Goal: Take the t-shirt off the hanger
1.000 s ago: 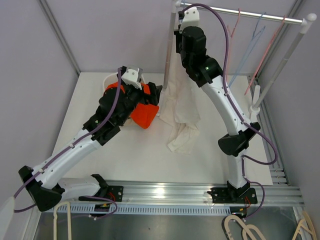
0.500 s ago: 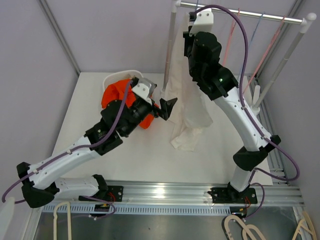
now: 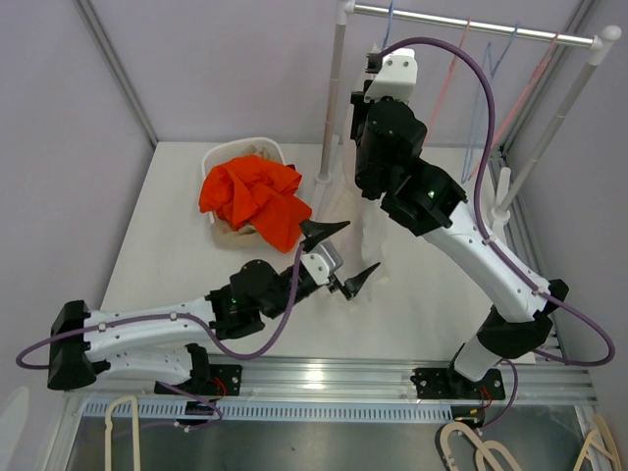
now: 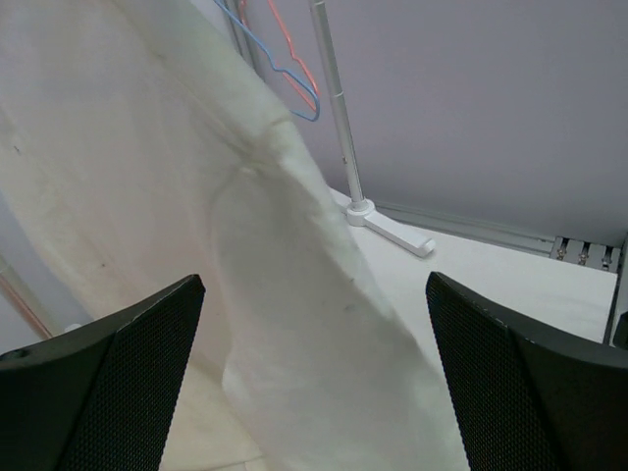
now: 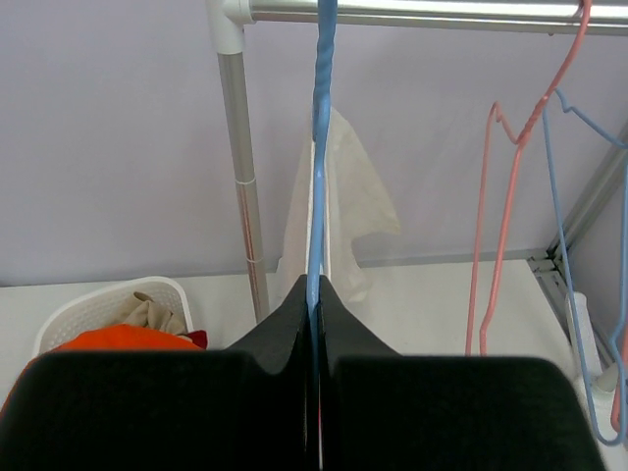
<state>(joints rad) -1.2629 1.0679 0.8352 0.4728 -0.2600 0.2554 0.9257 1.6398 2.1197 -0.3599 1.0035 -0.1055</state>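
T-shirt (image 4: pixel 245 245): cream, matte cloth in soft folds, hanging limp just ahead of the left gripper (image 3: pixel 343 253), which is spread wide, its pads black and mesh-textured. A thin blue wire hanger (image 5: pixel 318 147) rises from the right gripper (image 5: pixel 314 294), which is pinched tight on it, the hook over a steel rail (image 5: pixel 412 10). Pink wire hanger (image 5: pixel 487 216) to that gripper's right. Orange garment (image 5: pixel 118 339) in a white lattice basket (image 5: pixel 78 316) to its lower left.

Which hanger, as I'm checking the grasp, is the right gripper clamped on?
The leftmost blue hanger, carrying the white t-shirt; the pink hanger and other blue hanger hang free.
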